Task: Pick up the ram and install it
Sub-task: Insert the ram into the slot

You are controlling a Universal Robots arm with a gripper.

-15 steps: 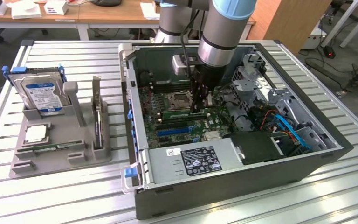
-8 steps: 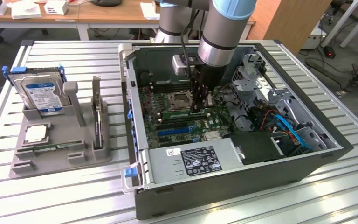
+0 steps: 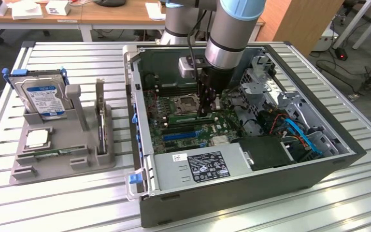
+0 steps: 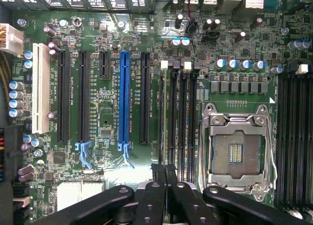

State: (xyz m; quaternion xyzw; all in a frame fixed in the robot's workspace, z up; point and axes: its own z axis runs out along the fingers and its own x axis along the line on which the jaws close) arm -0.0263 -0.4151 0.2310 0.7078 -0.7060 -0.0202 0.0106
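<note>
The ram (image 3: 51,152) is a thin green stick upright at the motherboard's memory slots; another lies flat in the front slot of the grey holder (image 3: 63,166), at the exterior view's left on the table. My gripper (image 3: 206,112) holds the ram, lowered inside the open computer case (image 3: 237,203) over the motherboard. In the wrist view my gripper (image 4: 164,167) is shut, and I see the ram between the two black fingertips. They hover at the end of the black memory slots (image 4: 178,112), beside the empty processor socket (image 4: 237,149).
The holder also carries a silver hard drive (image 3: 40,96) with a blue label, an upright dark expansion card (image 3: 100,116) and a square chip (image 3: 37,139). A power supply (image 3: 198,166), drive cages and blue cables (image 3: 305,135) crowd the case. A blue slot (image 4: 124,102) lies near the memory slots.
</note>
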